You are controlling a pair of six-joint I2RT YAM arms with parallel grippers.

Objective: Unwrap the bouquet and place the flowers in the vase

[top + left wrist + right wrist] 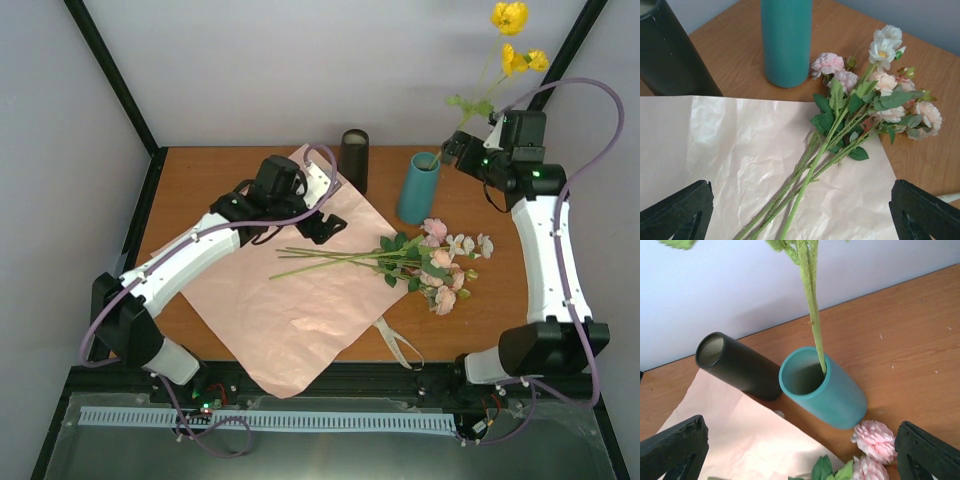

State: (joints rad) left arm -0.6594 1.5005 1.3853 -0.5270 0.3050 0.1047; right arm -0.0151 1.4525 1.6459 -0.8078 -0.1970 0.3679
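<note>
The bouquet lies unwrapped. Its pink paper sheet (290, 290) is spread flat, and the flowers (420, 262) lie across it, green stems (805, 180) to the left and rose heads (827, 63) on the bare wood at the right. A yellow-headed flower (510, 18) stands in the teal vase (417, 188), its stem (812, 305) leaning on the rim. My left gripper (325, 226) hangs open over the stem ends (800, 215), holding nothing. My right gripper (455, 150) is open just above and right of the vase (800, 452), with the stem free of its fingers (672, 450).
A black cylinder (354, 160) stands left of the vase, at the paper's back corner. A beige ribbon (400, 345) lies at the table's front edge. Grey walls close in the back and both sides.
</note>
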